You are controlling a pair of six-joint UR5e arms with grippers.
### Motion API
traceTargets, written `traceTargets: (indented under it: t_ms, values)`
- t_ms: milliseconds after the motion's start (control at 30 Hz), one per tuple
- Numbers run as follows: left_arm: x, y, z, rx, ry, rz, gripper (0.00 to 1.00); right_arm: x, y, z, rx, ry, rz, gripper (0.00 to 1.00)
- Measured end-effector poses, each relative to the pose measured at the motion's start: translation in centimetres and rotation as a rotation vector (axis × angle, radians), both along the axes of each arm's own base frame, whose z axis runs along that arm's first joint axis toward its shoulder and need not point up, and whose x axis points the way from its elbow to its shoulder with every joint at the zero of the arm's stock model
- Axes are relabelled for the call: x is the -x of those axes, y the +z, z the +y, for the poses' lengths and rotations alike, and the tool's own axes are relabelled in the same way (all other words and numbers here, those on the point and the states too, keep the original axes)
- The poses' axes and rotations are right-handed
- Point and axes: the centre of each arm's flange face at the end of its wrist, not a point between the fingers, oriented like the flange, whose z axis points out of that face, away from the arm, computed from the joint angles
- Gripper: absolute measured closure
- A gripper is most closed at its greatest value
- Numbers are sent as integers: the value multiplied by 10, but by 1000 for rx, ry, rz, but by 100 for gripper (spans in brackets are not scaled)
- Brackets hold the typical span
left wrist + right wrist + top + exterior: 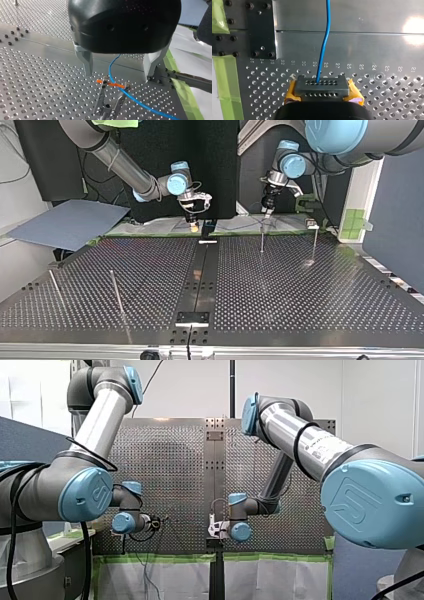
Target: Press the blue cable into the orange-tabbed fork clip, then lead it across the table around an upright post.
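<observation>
Left claw (119,74) hangs open over the orange-tabbed fork clip (117,85). Right claw (322,86) grips the blue cable (326,37). The cable seems merely draped across the prongs, so uneven tension could pull it off.

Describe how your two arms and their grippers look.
Both arms, my left arm and my right arm, are silver tubes with light-blue joint caps bearing an embossed logo; black cables loop along them. My left gripper has a rounded black housing and two bare metal fingers. My right gripper shows yellow pads flanking a grey perforated face.
</observation>
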Motion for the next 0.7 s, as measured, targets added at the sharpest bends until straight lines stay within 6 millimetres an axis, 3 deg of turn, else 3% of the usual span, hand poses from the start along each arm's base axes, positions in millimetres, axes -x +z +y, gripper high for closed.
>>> traceTargets:
  t_ms: [700]
  values:
    - [4,1,-9,-49,32,-20,0,1,-3,1,-7,-1,-3,100]
